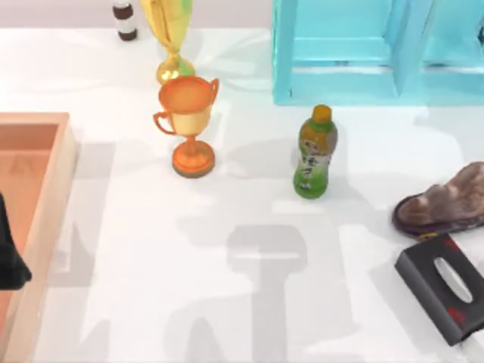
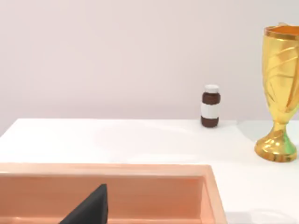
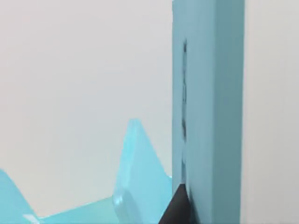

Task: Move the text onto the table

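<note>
The glossy white table (image 1: 227, 302) carries everything, and the left claw (image 1: 9, 249) sits over its left edge while the right claw (image 3: 176, 210) is up at the cyan shelf unit (image 1: 333, 76) at the far right corner. Whether either claw is open or closed cannot be told.

A dark part of the right claw lies right against a tall, upright teal-blue slab that seems to be the text (image 3: 208, 112). It stands among the paler cyan shelf walls, so it is up in the shelf unit rather than on the table. Whether that claw grips it cannot be told.

The orange-brown wooden tray (image 1: 64, 174) lies directly under the left claw, its far rim just ahead of the claw in the left wrist view.

Well apart from both claws, near the table's right edge, a black tissue box (image 1: 446, 283) lies flat with a brown shoe (image 1: 446, 204) just beside it.

Beyond the left claw and the tray, at the far edge, stands a gold trophy (image 1: 170, 38). An orange trophy (image 1: 189, 121) stands upright just in front of it.

Between the two claws, near the shelf unit's front, a green drink bottle (image 1: 315, 151) stands upright.

A small brown pill bottle (image 1: 125, 19) stands beside the gold trophy, on the left claw's side of it.
</note>
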`<state>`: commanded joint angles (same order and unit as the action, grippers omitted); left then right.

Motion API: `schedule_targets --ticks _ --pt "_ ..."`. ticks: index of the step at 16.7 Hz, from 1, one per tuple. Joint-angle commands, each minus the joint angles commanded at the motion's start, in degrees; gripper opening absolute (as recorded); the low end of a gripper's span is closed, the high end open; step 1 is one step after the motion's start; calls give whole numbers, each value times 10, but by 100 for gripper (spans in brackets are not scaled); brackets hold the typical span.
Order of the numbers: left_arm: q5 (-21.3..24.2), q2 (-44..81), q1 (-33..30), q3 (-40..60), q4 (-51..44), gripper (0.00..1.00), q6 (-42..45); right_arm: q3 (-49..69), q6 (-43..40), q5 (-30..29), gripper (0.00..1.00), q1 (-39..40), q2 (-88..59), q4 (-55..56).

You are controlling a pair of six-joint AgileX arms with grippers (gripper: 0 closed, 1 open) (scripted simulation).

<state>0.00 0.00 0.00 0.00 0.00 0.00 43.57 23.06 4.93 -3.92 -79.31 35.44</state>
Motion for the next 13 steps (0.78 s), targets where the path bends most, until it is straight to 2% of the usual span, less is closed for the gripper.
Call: schedule_targets --ticks 5,11,13 --pt "0 0 0 0 0 100 0 -49 4 4 0 -2 91 -51" --pt "0 0 0 0 0 100 0 -51 4 3 0 0 90 -53" --pt "0 0 0 0 0 100 0 -45 -9 -13 0 18 82 -55"
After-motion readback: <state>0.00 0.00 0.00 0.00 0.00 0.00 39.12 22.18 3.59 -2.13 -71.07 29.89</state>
